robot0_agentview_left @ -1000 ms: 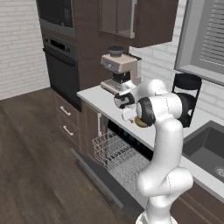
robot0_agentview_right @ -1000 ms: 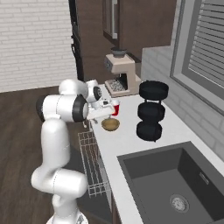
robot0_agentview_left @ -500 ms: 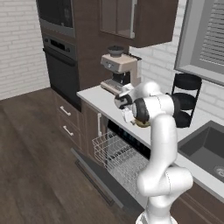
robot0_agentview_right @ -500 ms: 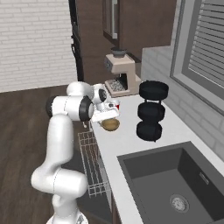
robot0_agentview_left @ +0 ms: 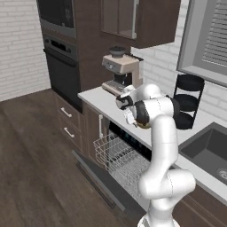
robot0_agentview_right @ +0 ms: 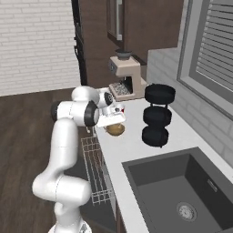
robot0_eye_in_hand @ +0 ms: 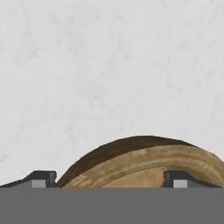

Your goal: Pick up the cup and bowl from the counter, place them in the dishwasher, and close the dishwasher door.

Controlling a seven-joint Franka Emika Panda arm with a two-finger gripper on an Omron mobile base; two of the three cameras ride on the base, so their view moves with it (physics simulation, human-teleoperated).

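Evidently the bowl [robot0_eye_in_hand: 144, 164] is the thing in hand: a small, shallow, wooden-looking tan-brown bowl that is judged to be light, stiff and not fragile, though its smooth curved wall may be slippery. It is best taken at the rim, one fingertip inside the lip and one outside, since the whole width seems too broad and rounded for a sure hold across the body. The bowl [robot0_agentview_right: 115, 129] is seen resting on the bench [robot0_agentview_right: 136, 145], near its front edge, to the near side of the coffee machine [robot0_agentview_right: 127, 79] and left of the black three-tier stand [robot0_agentview_right: 157, 116]. The cup cannot be made out with certainty behind the wrist. Below the bench the dishwasher door [robot0_agentview_left: 95, 179] lies folded down and the white wire rack [robot0_agentview_left: 122, 157] is drawn out.

The arm is bent sharply at the elbow, with the wrist turned downward over the bench. The pincer [robot0_eye_in_hand: 109, 179] is held spread wide and empty, poised just over the bowl, its dark fingertips [robot0_eye_in_hand: 41, 178] straddling the near part of the rim. Whether the tips touch the wood cannot be told.
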